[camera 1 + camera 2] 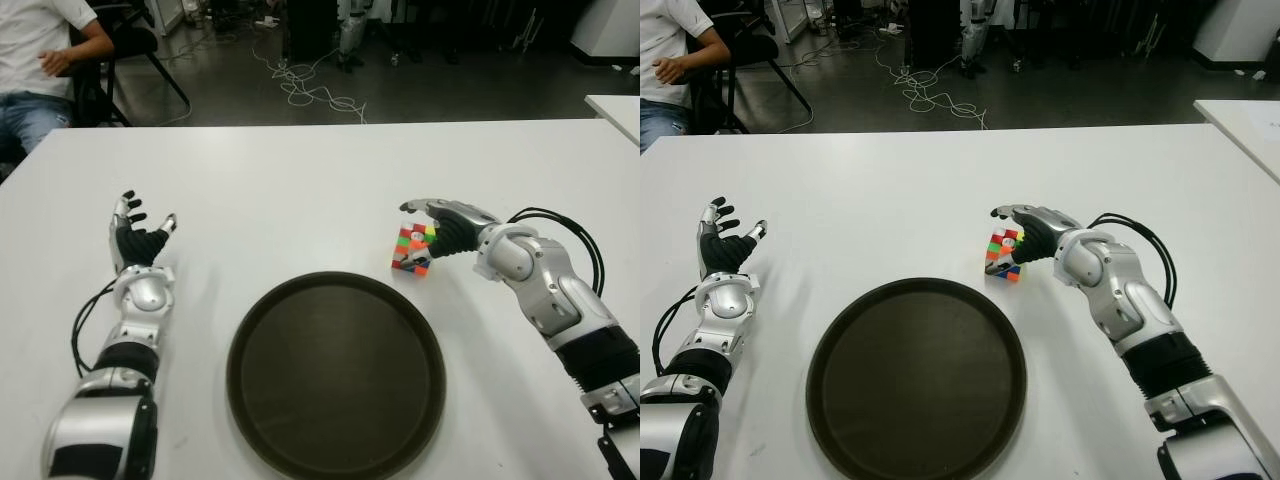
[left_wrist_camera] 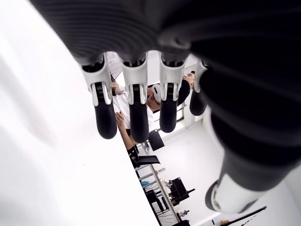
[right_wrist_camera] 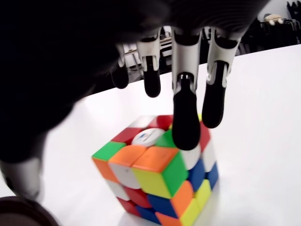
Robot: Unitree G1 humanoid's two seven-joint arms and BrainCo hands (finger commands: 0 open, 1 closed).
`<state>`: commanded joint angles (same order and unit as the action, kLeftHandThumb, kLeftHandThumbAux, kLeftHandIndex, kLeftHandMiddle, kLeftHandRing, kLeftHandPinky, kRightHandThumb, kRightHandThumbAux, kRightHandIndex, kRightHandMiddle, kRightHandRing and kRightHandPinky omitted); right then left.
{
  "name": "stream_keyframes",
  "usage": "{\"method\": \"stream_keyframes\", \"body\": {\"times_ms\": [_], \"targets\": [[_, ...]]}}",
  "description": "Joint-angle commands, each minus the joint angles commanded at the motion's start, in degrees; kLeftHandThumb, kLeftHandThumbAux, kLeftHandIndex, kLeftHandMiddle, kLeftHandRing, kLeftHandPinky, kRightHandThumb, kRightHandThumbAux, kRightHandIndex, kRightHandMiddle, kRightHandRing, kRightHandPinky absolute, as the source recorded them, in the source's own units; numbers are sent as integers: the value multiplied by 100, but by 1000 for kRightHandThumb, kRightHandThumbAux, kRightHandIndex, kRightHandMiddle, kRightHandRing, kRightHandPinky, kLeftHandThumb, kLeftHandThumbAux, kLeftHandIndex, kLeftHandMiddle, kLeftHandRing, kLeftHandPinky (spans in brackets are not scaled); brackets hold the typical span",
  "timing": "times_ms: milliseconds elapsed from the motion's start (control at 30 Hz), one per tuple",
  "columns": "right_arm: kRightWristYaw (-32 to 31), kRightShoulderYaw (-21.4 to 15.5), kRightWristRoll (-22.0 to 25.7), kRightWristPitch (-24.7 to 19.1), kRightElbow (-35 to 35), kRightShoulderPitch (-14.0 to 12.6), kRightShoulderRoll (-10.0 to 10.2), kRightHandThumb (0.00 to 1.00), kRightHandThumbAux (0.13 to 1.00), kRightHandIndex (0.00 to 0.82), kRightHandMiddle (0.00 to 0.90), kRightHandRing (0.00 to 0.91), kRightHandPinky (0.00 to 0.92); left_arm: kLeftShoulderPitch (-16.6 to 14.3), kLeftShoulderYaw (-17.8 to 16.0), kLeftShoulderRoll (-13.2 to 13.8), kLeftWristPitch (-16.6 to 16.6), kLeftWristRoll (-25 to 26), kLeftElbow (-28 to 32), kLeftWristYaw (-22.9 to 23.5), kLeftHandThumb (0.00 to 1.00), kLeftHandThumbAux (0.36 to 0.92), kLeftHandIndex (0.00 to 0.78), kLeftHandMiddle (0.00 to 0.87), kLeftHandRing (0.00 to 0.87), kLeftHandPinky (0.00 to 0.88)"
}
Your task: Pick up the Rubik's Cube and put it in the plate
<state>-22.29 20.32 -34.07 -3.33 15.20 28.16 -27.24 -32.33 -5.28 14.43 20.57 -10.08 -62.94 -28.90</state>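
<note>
The Rubik's Cube sits on the white worktop, just beyond the plate. The right hand arches over it, fingers half-open, none touching the top, not gripping. It looks light, rigid and smooth; opposite flat faces seem best. The left hand is open, left of the plate.

The small plastic Rubik's Cube is a scramble of orange, green, red, blue, yellow and white squares, with a round white sticker on one top square. The large round tray-like plate is plain dark brown, and the smooth table is plain white. Both hands, the left hand and the right hand, are silver-grey with black palms and fingertips.
</note>
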Motion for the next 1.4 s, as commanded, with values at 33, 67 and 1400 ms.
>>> {"method": "stream_keyframes", "body": {"times_ms": [33,67,1400], "targets": [[1,2,3,-18,19,4,23,0,563,0,142,390,379,0,2,0,0,-2,2,0,79,768,135,199,222,273],[4,4,5,-31,32,7,38,0,568,0,134,357,366,0,3,0,-1,-3,3,0,78,770,137,205,235,294],[144,48,74,383,273,97,99,0,694,28,62,53,29,-2,6,4,-16,16,12,55,74,755,131,203,238,302]]}}
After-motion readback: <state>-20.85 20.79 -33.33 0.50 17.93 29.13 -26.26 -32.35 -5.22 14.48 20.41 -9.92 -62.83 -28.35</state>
